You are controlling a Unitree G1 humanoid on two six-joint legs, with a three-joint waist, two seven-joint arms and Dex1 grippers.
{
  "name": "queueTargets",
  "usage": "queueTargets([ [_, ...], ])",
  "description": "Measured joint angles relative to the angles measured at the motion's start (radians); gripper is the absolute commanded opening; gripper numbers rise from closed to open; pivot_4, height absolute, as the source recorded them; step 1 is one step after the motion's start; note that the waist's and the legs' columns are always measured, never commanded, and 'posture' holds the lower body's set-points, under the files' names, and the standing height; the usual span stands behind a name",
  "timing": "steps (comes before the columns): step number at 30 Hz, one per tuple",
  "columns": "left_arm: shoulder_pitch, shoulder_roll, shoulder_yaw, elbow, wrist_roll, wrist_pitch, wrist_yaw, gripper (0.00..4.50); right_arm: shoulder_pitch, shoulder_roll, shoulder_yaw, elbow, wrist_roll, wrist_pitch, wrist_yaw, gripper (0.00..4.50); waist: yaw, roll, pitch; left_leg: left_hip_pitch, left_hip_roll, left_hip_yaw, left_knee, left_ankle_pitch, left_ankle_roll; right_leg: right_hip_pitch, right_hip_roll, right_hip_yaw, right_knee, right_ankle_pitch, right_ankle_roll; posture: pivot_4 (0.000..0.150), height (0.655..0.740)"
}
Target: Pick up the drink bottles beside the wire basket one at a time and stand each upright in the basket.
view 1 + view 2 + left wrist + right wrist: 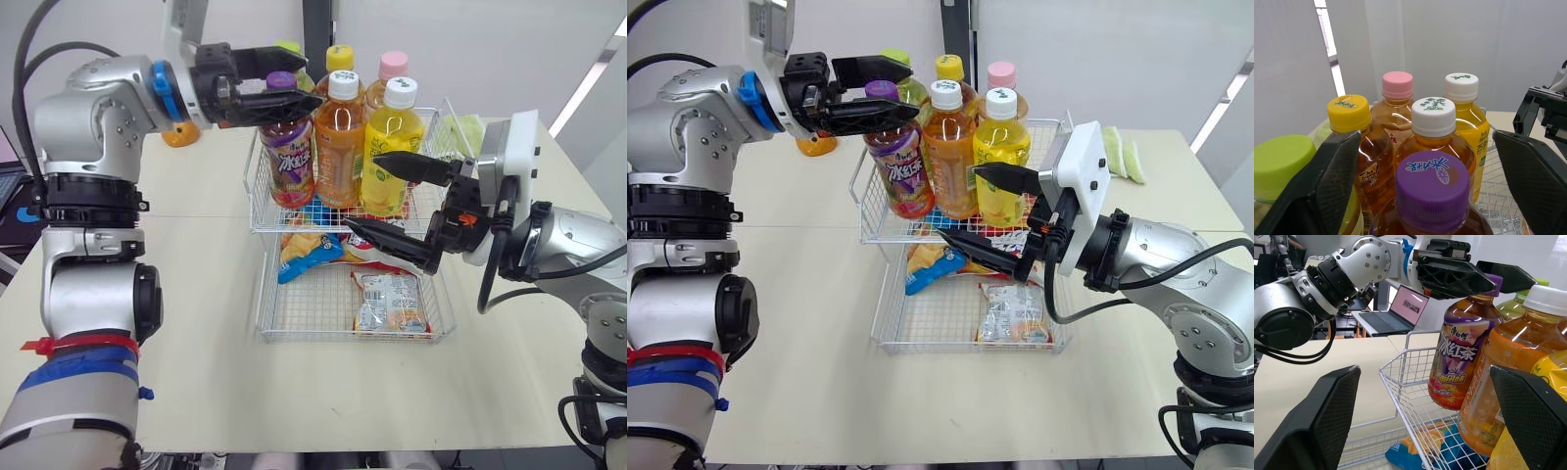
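Observation:
Several drink bottles stand in the upper wire basket (257, 221). A purple-capped red tea bottle (289, 149) leans slightly at the basket's left front corner. My left gripper (300, 80) is open, one finger on each side of its purple cap (1432, 188) with gaps showing. Beside it are an orange tea bottle (340, 137) and a yellow bottle (392, 137), both white-capped. Yellow-capped (339, 59), pink-capped (393, 65) and green-capped (1281, 164) bottles stand behind. My right gripper (361, 190) hangs open just in front of the basket, holding nothing.
A lower wire basket (294, 328) in front holds snack packets (392, 299). An orange object (179, 134) sits at the table's back left and pale green items (1122, 152) at the back right. A laptop (1400, 308) stands on another desk beyond.

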Motion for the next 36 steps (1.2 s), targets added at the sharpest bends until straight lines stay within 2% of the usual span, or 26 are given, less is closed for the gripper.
queueTargets([
  [8,0.023,0.158,0.127,-0.07,-0.04,0.079,0.082,4.49,0.004,-0.041,-0.016,0.014,0.009,-0.001,0.064,4.5,-0.002,0.001,0.0,0.001,0.0,0.0,0.0,0.0,0.0,0.0,0.0,0.0,0.0,0.0,0.0,0.15,0.74],
  [15,0.306,0.22,0.259,-0.179,-0.068,0.111,0.196,4.49,0.029,-0.092,-0.121,0.043,0.075,-0.008,0.106,4.5,0.004,0.001,-0.001,0.002,0.0,0.0,0.001,0.0,0.0,0.003,0.0,0.0,0.0,0.0,0.0,0.15,0.74],
  [20,0.582,0.258,0.355,-0.245,-0.075,0.093,0.223,4.49,0.181,-0.237,-0.317,0.055,0.104,-0.004,0.153,4.5,0.011,0.001,-0.001,0.002,0.0,0.0,0.0,0.0,0.0,0.003,0.0,0.0,-0.001,0.0,0.0,0.15,0.74],
  [25,0.822,0.238,0.422,-0.247,-0.028,-0.096,0.244,4.49,0.449,-0.323,-0.512,0.136,-0.041,-0.065,0.288,4.5,0.029,0.001,-0.001,0.005,0.001,0.001,-0.001,0.0,0.001,0.007,0.0,0.001,-0.001,0.0,0.0,0.15,0.74],
  [29,0.958,0.176,0.429,-0.232,0.028,-0.243,0.296,4.49,0.679,-0.319,-0.615,0.293,-0.224,-0.223,0.424,4.5,0.044,0.0,-0.002,0.018,0.001,0.002,-0.004,-0.002,0.004,0.019,0.0,0.001,-0.005,0.0,0.0,0.15,0.74],
  [31,0.994,0.155,0.418,-0.227,0.068,-0.291,0.346,4.49,0.766,-0.284,-0.613,0.386,-0.313,-0.319,0.483,4.5,0.051,0.0,-0.002,0.018,0.001,0.002,-0.004,-0.004,0.007,0.019,0.0,0.001,-0.005,0.0,0.001,0.15,0.74],
  [36,1.037,0.128,0.371,-0.244,0.128,-0.348,0.422,4.49,0.768,-0.228,-0.554,0.547,-0.404,-0.454,0.534,4.5,0.047,0.003,-0.002,0.021,0.002,0.004,-0.004,-0.004,0.007,0.019,0.0,0.004,-0.002,0.001,0.001,0.15,0.74],
])
